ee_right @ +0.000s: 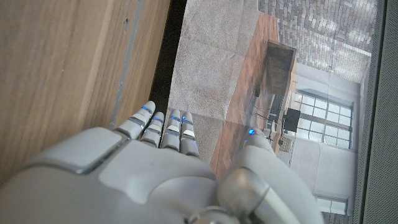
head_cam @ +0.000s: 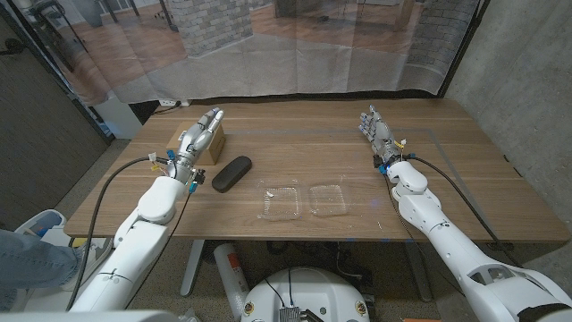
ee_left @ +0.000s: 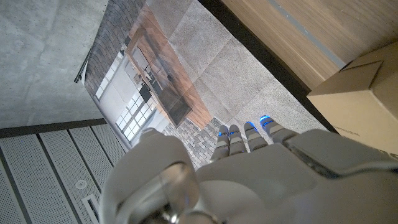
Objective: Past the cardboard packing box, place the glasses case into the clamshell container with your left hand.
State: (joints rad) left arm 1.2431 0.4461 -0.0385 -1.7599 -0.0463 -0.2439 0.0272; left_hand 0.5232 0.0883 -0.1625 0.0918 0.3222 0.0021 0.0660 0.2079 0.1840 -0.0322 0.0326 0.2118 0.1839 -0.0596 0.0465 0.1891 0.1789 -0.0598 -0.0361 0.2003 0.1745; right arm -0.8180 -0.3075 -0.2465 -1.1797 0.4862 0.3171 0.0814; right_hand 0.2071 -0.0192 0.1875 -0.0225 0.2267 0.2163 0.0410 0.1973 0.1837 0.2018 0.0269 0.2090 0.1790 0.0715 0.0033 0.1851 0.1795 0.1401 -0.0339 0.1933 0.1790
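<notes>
- Where things sit: the glasses case (head_cam: 231,173) is lying on the table (head_cam: 295,134), just beside the cardboard box (head_cam: 209,146) and between it and the clamshell container (head_cam: 303,201), which lies open near the table's front edge. Nothing is in the container yet.
- The left hand (head_cam: 199,136) is up over the box with its fingers stretched out straight and close together, holding nothing. So the grab hasn't happened.
- The right hand (head_cam: 375,131) is well off on the other side, fingers also straight out and holding nothing. Probably no trouble from there.
- Biggest risk imo: the case sits so close to the box that the fingers could bump or shove the box on the way down.
- The case looks smooth and rounded, so a shallow pinch could let it roll or squirt out.
- That clamshell looks like thin clear plastic, light stuff. Dropping the case on the rim or hinge could tip it or slide it toward the table's edge.
- Clear plastic is also hard to judge from the head view, so missing the tray half and landing on the lid half seems plausible.
</notes>
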